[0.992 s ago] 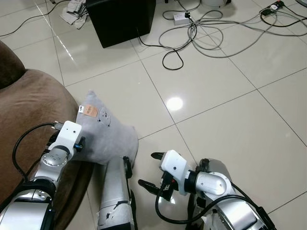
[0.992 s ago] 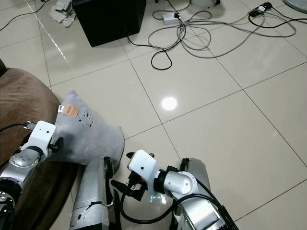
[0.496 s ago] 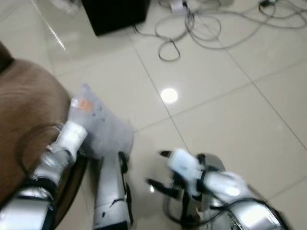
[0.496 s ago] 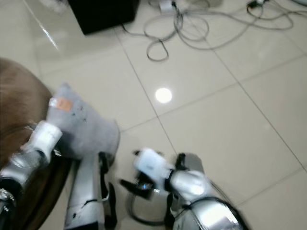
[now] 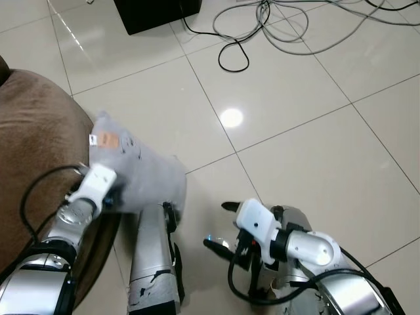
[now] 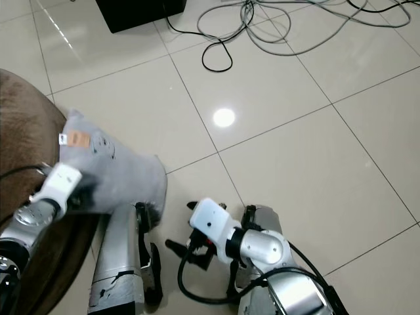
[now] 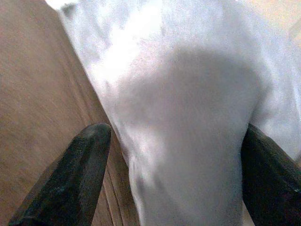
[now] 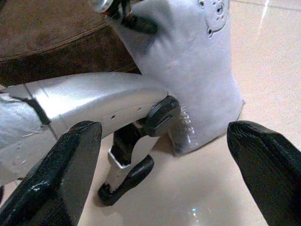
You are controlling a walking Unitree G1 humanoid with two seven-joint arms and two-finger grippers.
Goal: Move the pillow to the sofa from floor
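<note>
The grey pillow [image 5: 143, 176], with a small orange tag, hangs upright against the edge of the brown sofa [image 5: 33, 144], its lower end near the floor. My left gripper [image 5: 113, 197] is open around the pillow's sofa-side edge. In the left wrist view the grey fabric [image 7: 183, 94] bulges between both black fingers [image 7: 80, 165]. My right gripper [image 5: 216, 225] hovers low over the tiles to the right of the pillow, open, with nothing between its fingers. The right wrist view looks at the pillow [image 8: 197, 70] from a short distance.
My silver leg [image 5: 152, 262] stands just below the pillow, between the two arms. A black box [image 5: 156, 6] sits on the floor at the back, and a tangle of cables [image 5: 282, 26] lies beside it. Glossy tiles [image 5: 315, 151] stretch to the right.
The whole view has shifted and was blurred, so the camera moved. The pillow is between my open left fingers and still leans against the sofa edge. The right gripper remains open.
</note>
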